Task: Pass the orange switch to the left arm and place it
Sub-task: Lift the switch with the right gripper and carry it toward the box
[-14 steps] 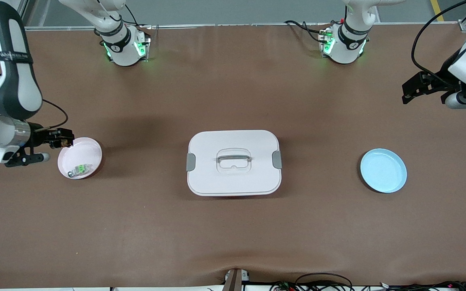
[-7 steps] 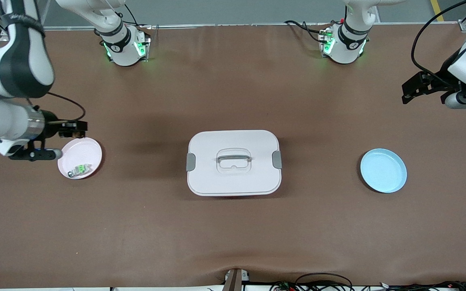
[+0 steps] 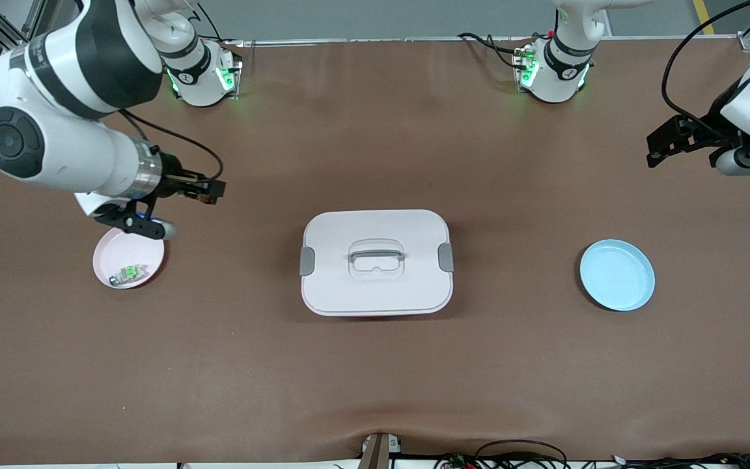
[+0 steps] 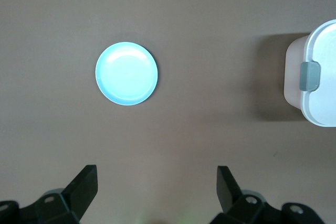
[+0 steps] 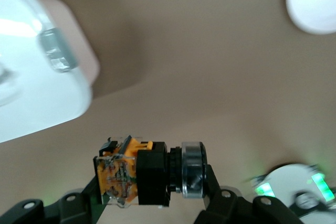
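My right gripper (image 3: 209,192) is shut on the orange switch (image 5: 142,170), a small black and orange block with a silver ring, which fills the space between its jaws in the right wrist view. It hangs in the air over bare table between the pink plate (image 3: 146,253) and the white box (image 3: 375,262). In the front view the orange switch (image 3: 204,194) shows as a dark speck at the fingertips. My left gripper (image 3: 656,155) waits open and empty above the left arm's end of the table, its fingers (image 4: 84,187) wide apart.
A pale grey component with a green centre (image 3: 129,272) lies on the pink plate. A light blue plate (image 3: 617,275) sits toward the left arm's end; the same blue plate (image 4: 126,73) and the box (image 4: 315,77) show in the left wrist view.
My right arm has risen off the pink plate and carried the orange switch toward the box. The left arm has not moved.
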You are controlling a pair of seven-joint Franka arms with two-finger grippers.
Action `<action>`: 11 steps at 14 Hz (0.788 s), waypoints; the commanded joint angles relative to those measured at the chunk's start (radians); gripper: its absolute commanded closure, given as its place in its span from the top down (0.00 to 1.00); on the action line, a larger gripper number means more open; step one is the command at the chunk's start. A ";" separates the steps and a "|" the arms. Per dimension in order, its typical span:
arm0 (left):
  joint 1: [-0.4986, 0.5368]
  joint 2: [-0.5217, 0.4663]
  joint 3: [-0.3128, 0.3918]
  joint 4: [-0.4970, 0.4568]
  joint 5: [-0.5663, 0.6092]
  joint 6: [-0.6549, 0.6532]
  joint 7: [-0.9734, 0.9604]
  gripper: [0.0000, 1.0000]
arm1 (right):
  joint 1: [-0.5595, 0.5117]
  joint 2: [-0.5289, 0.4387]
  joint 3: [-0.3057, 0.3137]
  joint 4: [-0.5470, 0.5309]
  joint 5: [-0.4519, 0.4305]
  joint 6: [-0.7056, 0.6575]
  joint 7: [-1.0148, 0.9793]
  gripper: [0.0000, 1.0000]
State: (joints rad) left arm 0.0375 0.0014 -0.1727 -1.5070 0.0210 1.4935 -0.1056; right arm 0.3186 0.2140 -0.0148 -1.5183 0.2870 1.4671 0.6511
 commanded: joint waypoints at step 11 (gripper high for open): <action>-0.008 0.025 -0.008 0.013 -0.159 -0.013 -0.011 1.00 | 0.238 0.110 -0.008 0.078 0.435 0.438 0.666 0.50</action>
State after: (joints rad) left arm 0.0280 0.0169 -0.1783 -1.5079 -0.0874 1.4911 -0.1079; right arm 0.5237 0.2912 -0.0141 -1.4743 0.6760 1.8560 1.2431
